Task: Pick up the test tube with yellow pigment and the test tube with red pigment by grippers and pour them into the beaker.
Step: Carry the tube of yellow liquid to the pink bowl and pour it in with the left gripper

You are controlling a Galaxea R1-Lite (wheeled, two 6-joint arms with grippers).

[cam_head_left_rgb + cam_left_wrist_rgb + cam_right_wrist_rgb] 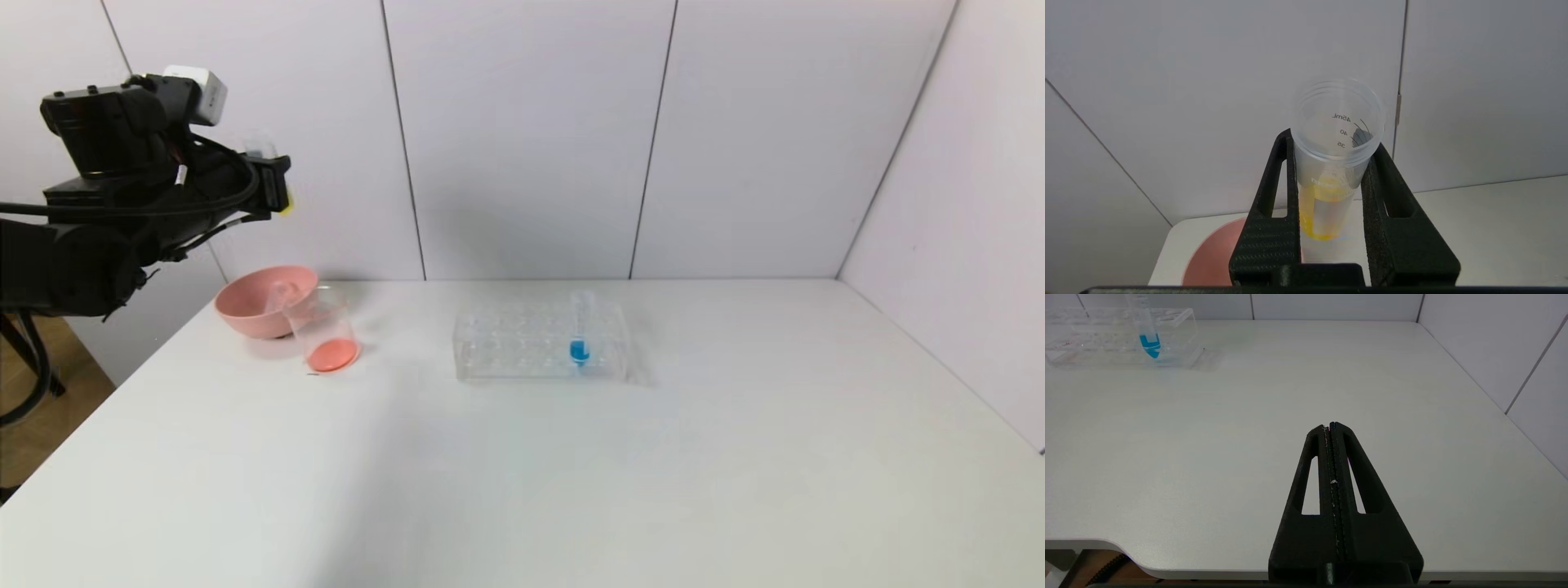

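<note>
My left gripper [273, 181] is raised high at the left, above the pink bowl, and is shut on the test tube with yellow pigment [263, 149]. In the left wrist view the jaws [1333, 141] clamp this tube [1337, 134] just below its open mouth. Yellow liquid [1325, 194] sits low in the tube and streaks one side. The beaker [324, 329] stands on the table beside the bowl, with red-orange liquid at its bottom. A clear tube [280, 296] leans in the bowl; its contents cannot be told. My right gripper [1329, 425] is shut and empty near the table's front edge.
The pink bowl [253, 304] sits at the table's far left and also shows in the left wrist view [1212, 261]. A clear tube rack [522, 347] holds a blue-liquid tube [580, 331] mid-table; the right wrist view shows both the rack [1094, 339] and the blue tube [1149, 339]. Walls close the back and right.
</note>
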